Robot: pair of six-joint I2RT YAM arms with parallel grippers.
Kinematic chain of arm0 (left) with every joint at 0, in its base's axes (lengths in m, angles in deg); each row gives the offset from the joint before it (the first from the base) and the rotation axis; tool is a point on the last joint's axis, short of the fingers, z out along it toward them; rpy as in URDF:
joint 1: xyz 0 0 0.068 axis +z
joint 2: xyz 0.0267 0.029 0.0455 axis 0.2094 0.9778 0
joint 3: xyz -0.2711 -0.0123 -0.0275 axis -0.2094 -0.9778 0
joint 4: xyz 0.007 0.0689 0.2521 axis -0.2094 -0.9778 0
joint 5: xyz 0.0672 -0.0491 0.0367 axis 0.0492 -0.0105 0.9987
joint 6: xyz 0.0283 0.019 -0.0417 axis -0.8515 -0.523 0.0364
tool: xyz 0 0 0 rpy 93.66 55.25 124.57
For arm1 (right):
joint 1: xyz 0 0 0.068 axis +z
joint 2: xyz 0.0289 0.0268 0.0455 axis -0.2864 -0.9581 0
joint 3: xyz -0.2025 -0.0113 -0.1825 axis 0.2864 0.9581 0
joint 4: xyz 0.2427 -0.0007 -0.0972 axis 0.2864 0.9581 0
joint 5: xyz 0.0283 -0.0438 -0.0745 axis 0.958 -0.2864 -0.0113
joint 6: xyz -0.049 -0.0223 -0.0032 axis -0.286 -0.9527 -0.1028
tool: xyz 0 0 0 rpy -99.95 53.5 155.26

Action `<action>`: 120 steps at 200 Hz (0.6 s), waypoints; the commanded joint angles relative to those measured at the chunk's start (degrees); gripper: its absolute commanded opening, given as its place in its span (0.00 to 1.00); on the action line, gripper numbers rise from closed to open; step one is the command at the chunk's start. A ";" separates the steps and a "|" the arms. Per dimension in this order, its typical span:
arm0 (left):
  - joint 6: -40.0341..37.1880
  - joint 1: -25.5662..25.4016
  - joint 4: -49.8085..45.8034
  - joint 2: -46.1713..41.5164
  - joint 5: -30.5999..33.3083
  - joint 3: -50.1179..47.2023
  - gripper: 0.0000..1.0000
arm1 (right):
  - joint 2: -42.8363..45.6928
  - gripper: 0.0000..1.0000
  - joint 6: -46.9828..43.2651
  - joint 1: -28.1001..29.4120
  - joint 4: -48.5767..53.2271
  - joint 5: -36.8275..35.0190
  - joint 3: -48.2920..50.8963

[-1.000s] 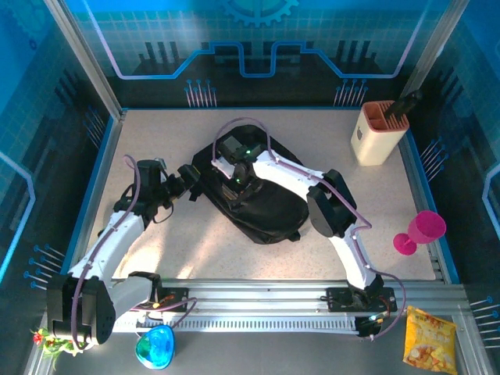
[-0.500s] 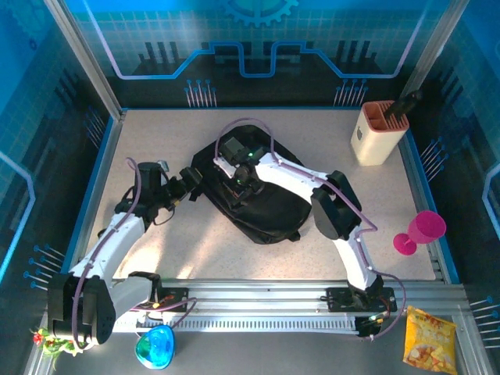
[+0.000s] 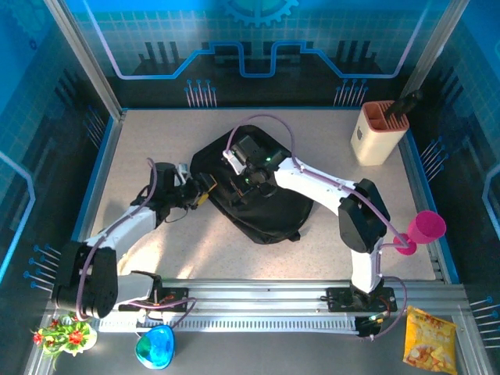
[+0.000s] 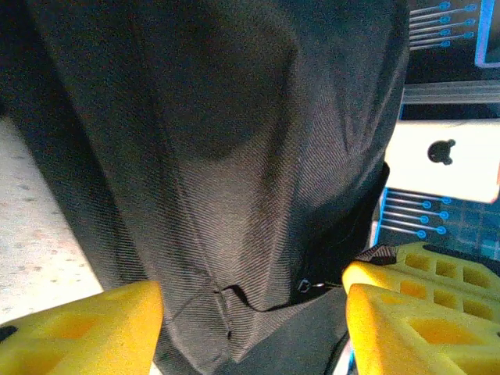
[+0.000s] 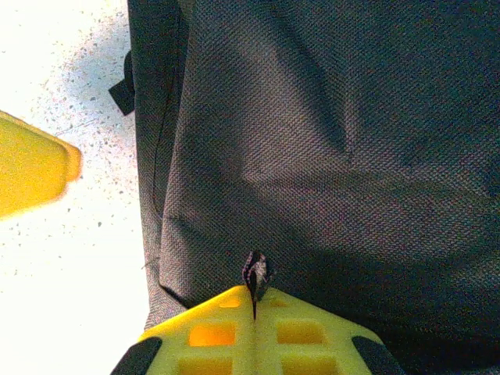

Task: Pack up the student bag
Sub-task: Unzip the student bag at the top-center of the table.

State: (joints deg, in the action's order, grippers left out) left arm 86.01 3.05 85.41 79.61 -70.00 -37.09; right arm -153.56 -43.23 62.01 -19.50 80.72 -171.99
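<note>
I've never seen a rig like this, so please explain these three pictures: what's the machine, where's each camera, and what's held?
Two white robot arms are bolted at a table's near edge. One picture looks down from above; the other two come from wrist cameras, so the yellow shapes are gripper fingers. A black student bag lies mid-table, a beige holder and pink goblet to its right. The left gripper is open at the bag's side. The right gripper is shut on a small black tab of the bag.
</note>
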 commanded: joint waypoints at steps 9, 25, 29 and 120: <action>1.39 -2.61 5.07 4.65 -3.40 1.67 0.57 | 3.50 0.00 2.36 0.51 -2.86 1.07 1.28; -0.56 -3.87 2.21 6.94 -2.52 3.80 0.54 | 3.96 0.00 2.68 0.51 -3.37 0.89 1.94; -0.89 -4.07 1.62 7.42 -2.28 4.17 0.53 | 4.07 0.00 2.64 0.50 -3.49 1.01 2.06; -2.09 -5.38 -0.64 12.69 -2.33 7.96 0.06 | 4.03 0.00 4.37 -0.93 -3.56 -3.44 4.38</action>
State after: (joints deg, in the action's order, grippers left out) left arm 85.39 -1.93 87.03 92.07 -71.99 -30.75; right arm -151.83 -40.81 61.96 -22.41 80.83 -169.09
